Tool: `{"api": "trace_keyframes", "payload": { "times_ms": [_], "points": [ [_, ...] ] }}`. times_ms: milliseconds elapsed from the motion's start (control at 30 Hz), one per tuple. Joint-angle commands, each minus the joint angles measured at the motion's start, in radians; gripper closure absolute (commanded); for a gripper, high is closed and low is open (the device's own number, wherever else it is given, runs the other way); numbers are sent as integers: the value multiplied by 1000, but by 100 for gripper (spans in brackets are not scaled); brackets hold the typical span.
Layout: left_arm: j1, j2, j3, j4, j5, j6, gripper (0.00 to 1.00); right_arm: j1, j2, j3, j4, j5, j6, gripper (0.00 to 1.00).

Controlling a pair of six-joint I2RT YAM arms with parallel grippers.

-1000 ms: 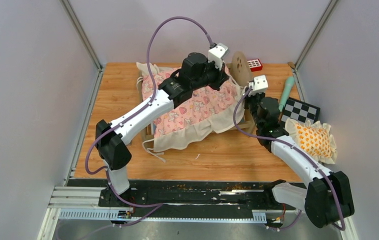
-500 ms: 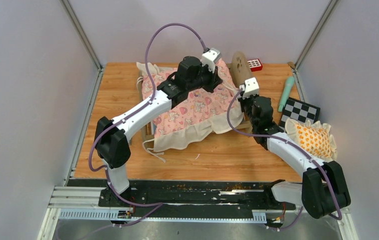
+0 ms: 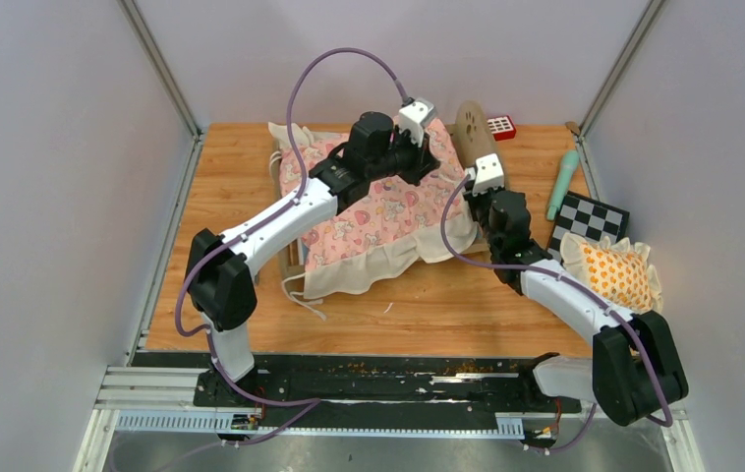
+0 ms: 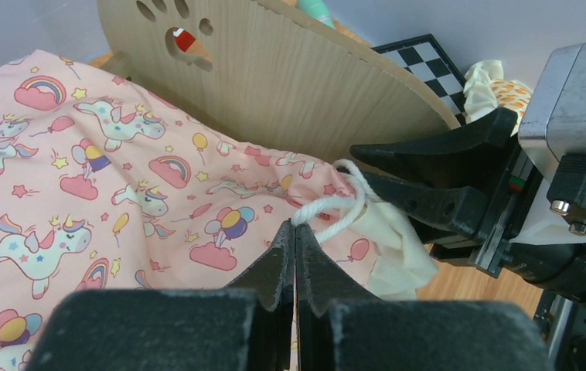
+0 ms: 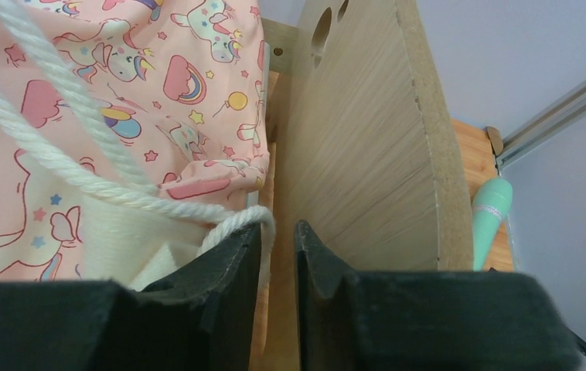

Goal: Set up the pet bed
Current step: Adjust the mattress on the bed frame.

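The small light-wood pet bed, with its rounded headboard (image 3: 471,133) cut with a paw print, sits at the back middle of the wooden table (image 3: 221,187). A pink unicorn-print quilt (image 3: 378,211) with a cream ruffle is heaped over it, so the frame is mostly covered and the mattress is hard to make out.

The left arm reaches from its base across the quilt toward the headboard. The left gripper (image 4: 295,232) has its jaws pressed tight together, with its tip at the end of a white twisted cord (image 4: 335,214). Whether the cord or the fabric is pinched cannot be told.

The right arm bends in from the right, its wrist beside the quilt's headboard-side corner. The right gripper (image 5: 278,229) has its jaws a narrow gap apart, and the cord curls over one fingertip (image 5: 247,236) without being clamped.

From above, both sets of fingers are hidden under the wrists, and only the wrist cameras show the cord clearly.

An orange-patterned frilled pillow (image 3: 619,275) lies at the right edge, cut off in the left wrist view. The top view shows the black-and-white checkered board (image 3: 590,218), the mint-green cylinder (image 3: 562,184) and a small red-and-white block (image 3: 500,127).
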Motion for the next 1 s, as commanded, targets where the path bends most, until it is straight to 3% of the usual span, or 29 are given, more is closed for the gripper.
{"api": "trace_keyframes", "payload": {
  "times_ms": [0, 100, 300, 667, 967],
  "points": [
    [3, 9, 4, 38, 40, -15, 100, -14, -31, -14, -40, 37, 18, 73],
    [3, 16, 4, 38, 53, -20, 100, -13, -65, -13, -42, 19, 22, 66],
    [2, 34, 5, 39, 81, -32, 100, -13, -111, 9, -76, 3, 50, 63],
    [3, 65, 44, 25, 101, -48, 100, -13, -202, 9, -103, -33, 85, 60],
    [3, 93, 84, 16, 124, -70, 100, -13, -228, -5, -156, 46, 72, 59]
  ]
}}
